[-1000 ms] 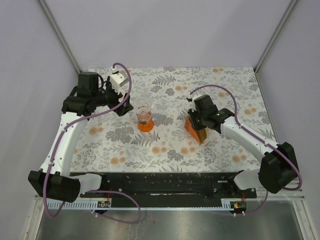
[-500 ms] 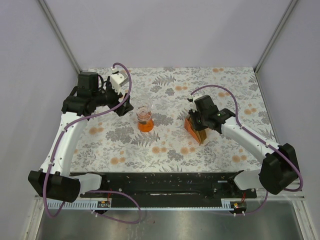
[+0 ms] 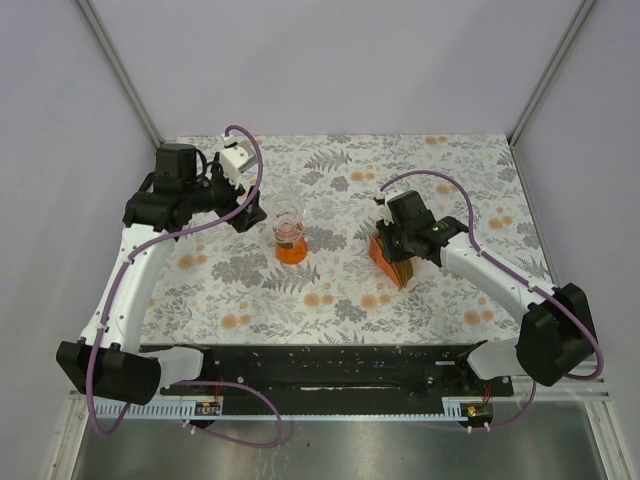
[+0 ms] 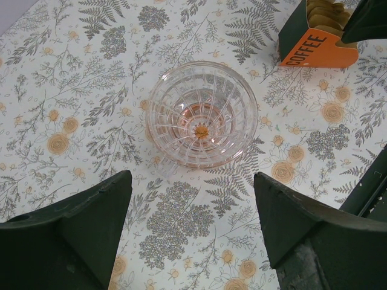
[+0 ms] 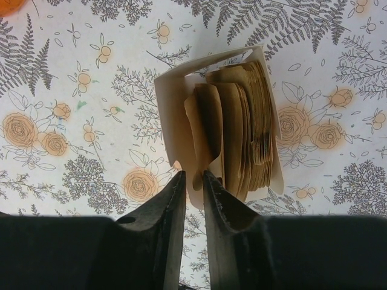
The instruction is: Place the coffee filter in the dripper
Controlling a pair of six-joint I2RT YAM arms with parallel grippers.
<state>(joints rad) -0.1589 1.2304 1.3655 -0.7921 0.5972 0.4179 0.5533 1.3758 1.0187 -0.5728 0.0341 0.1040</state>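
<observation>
Right wrist view: the right gripper [image 5: 193,176] is at the front coffee filter [image 5: 202,130] in its holder [image 5: 172,103], jaws only a narrow slit apart.
The filter's curled lower corner sits in that slit, but the jaws do not look clamped on it. The paper stands in the orange holder with the stack of brown papers [image 5: 251,127] behind it, well apart from the dripper [image 4: 202,115]. The dripper stands upright and empty on the glass flask, just ahead of the left gripper [image 4: 193,229], which is spread wide and carries nothing. To pick well, I judge the fingers should reach deeper over the front sheet alone, one finger slipped between it and the next paper. They should then close firmly and lift straight up, so the light holder neither tips nor drags and no second sheet follows.
</observation>
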